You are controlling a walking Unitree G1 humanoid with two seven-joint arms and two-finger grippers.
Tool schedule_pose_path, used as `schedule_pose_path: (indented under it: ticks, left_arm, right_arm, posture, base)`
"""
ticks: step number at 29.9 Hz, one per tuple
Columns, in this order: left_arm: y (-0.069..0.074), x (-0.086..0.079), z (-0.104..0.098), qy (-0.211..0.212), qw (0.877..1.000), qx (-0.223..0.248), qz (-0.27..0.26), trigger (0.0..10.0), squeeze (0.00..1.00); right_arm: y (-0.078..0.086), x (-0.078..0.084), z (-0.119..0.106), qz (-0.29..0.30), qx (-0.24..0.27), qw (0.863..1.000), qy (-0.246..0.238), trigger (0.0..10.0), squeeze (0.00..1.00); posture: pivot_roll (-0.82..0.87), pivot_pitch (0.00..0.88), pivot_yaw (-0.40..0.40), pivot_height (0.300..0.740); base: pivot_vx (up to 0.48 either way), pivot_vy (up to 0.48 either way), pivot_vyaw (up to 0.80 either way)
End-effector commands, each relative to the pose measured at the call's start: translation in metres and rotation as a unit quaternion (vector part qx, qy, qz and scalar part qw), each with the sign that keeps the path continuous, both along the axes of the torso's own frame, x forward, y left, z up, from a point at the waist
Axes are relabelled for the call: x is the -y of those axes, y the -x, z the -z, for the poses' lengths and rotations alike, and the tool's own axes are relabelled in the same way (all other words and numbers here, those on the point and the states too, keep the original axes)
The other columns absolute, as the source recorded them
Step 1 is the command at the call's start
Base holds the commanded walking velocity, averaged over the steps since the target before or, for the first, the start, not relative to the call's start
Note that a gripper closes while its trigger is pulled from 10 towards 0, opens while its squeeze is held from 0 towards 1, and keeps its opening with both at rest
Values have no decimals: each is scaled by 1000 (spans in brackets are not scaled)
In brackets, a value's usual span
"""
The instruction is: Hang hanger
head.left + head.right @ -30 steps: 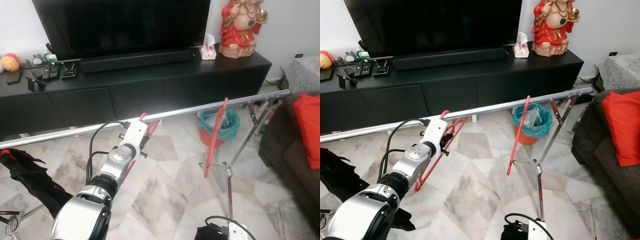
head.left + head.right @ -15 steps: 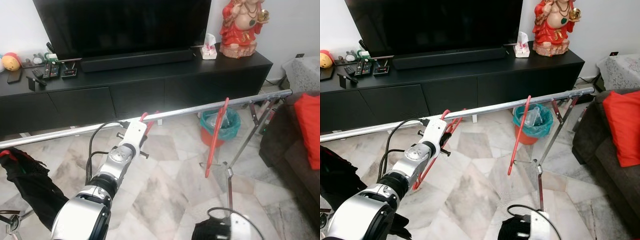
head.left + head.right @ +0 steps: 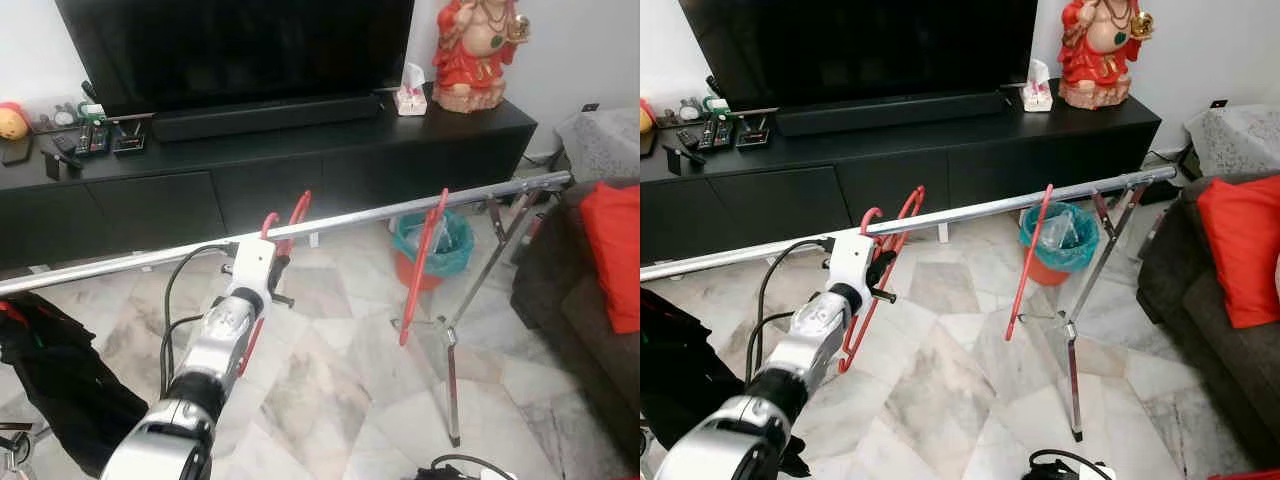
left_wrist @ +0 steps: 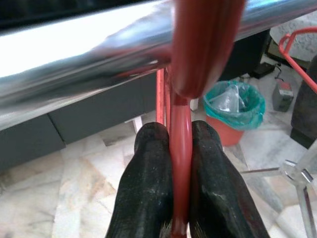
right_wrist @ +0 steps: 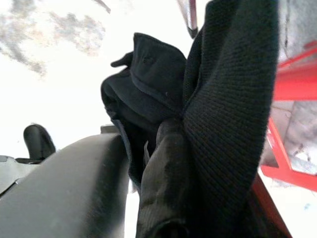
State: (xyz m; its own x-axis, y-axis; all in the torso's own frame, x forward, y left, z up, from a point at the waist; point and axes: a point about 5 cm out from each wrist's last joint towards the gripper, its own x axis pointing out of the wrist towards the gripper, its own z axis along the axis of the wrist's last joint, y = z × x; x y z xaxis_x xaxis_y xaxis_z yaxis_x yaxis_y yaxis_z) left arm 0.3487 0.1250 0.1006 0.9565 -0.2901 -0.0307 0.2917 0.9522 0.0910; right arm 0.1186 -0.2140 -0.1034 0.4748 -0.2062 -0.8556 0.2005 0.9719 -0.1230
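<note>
A chrome rail point(image 3: 380, 211) runs across the room on a folding rack. My left gripper point(image 4: 180, 130) is shut on the stem of a red hanger point(image 3: 297, 210) right under the rail. The hanger's hook point(image 4: 203, 44) curves over the rail, and its frame reaches a little above the bar. My left arm point(image 3: 225, 330) stretches up to it from the lower left. A second red hanger point(image 3: 420, 265) hangs further right. In the right wrist view, my right gripper point(image 5: 168, 148) is shut on a black garment point(image 5: 228, 99), with parts of a red plastic frame beside it.
A black cloth point(image 3: 50, 370) hangs from the rail's left end. Behind the rail stand a low black TV console point(image 3: 300, 150), a teal-lined bin point(image 3: 455, 240) and a red statue point(image 3: 470, 50). A dark sofa with a red cushion point(image 3: 615, 250) is at right. The rack's leg point(image 3: 450, 380) stands on marble floor.
My left gripper has lifted the red hanger, so its hook now sits over the rail and its frame pokes above it. My right arm now barely shows at the eye views' bottom edge. The camera shifted slightly.
</note>
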Motion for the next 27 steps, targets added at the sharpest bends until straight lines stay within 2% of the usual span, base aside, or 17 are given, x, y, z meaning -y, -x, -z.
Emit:
schedule_pose_path:
  ticks: [1, 2, 5, 8, 9, 13, 16, 17, 18, 19, 20, 24, 25, 27]
  left_arm:
    - [6, -14, -4, 11, 1000, 22, -7, 10000, 0]
    - [6, -14, -4, 11, 1000, 22, -7, 10000, 0]
    - [24, -33, 8, -2, 1000, 16, -10, 10000, 0]
    - [32, -36, 13, -7, 1000, 12, -10, 10000, 0]
    - [40, -40, 21, -12, 1000, 4, -10, 10000, 0]
    - [54, -42, 36, -16, 1000, -12, -13, 10000, 0]
    - [60, -42, 49, -21, 999, -45, -14, 10000, 0]
    - [65, -43, 61, -29, 997, -69, -18, 10000, 0]
    - [65, -43, 61, -29, 997, -69, -18, 10000, 0]
    - [69, -46, 72, -40, 994, -95, -23, 10000, 0]
    - [74, -50, 84, -53, 991, -123, -28, 10000, 0]
    - [83, -58, 105, -70, 980, -177, -52, 10000, 0]
    - [90, -63, 117, -80, 971, -213, -68, 10000, 0]
    - [99, -66, 128, -82, 963, -244, -81, 10000, 0]
  right_arm:
    - [-2, -2, -1, -4, 7, 1000, 1, 10000, 0]
    - [-2, -2, -1, -4, 7, 1000, 1, 10000, 0]
    - [-5, -4, -1, -6, 6, 1000, 0, 10000, 0]
    - [-5, -5, -1, -7, 6, 1000, 0, 10000, 0]
    - [-4, -7, 0, -10, 5, 1000, -1, 10000, 0]
    - [-3, -12, 1, -11, 3, 1000, -3, 10000, 0]
    - [-2, -15, 2, -12, 1, 1000, -4, 10000, 0]
    - [-2, -13, 1, -10, 2, 1000, -4, 10000, 0]
    - [-2, -13, 1, -10, 2, 1000, -4, 10000, 0]
    - [-2, -12, 1, -10, 3, 1000, -3, 10000, 0]
    - [-3, -11, 1, -8, 3, 1000, -3, 10000, 0]
    - [-3, -12, 1, -10, 3, 1000, -3, 10000, 0]
    - [-4, -12, 1, -9, 4, 1000, -4, 10000, 0]
    - [-4, -12, 1, -9, 4, 1000, -4, 10000, 0]
  posture:
    - [-8, 0, 10, 740]
    - [-8, 0, 10, 740]
    - [-3, 0, 13, 740]
    - [-1, 1, 12, 740]
    - [0, 0, 12, 740]
    - [1, 0, 12, 740]
    - [1, 0, 12, 740]
    - [0, 0, 13, 740]
    - [0, 0, 13, 740]
    - [0, 0, 13, 740]
    - [5, 0, 13, 740]
    - [2, 1, 14, 740]
    - [2, 1, 14, 740]
    - [0, 0, 15, 740]
  base:
    - [0, 0, 0]
    - [0, 0, 0]
    - [0, 0, 0]
    - [0, 0, 0]
    - [0, 0, 0]
    - [0, 0, 0]
    - [0, 0, 0]
    - [0, 0, 0]
    - [0, 0, 0]
    - [0, 0, 0]
    - [0, 0, 0]
    - [0, 0, 0]
    - [0, 0, 0]
    - [0, 0, 0]
